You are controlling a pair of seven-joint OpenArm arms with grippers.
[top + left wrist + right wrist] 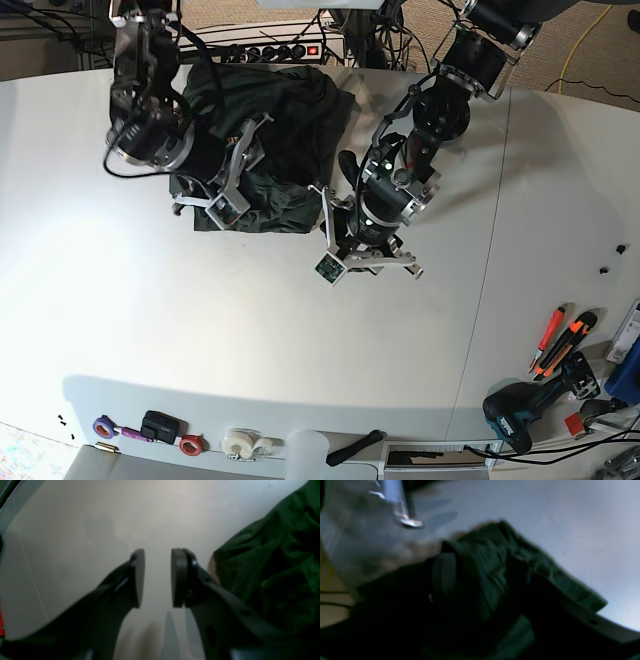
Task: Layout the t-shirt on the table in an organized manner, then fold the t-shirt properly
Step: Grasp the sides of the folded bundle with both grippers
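The dark green t-shirt lies bunched and wrinkled at the back of the white table. My right gripper hangs over the shirt's front left edge. In the right wrist view its fingers stand wide apart, open, with crumpled t-shirt fabric lying between and beyond them; the picture is blurred. My left gripper is just off the shirt's front right corner, over bare table. In the left wrist view the left gripper is open with nothing between its pads, and the t-shirt lies to its right.
A thin seam crosses the table on the right. Orange-handled cutters and a drill lie at the front right. Tape rolls and small tools line the front edge. A power strip sits behind the shirt.
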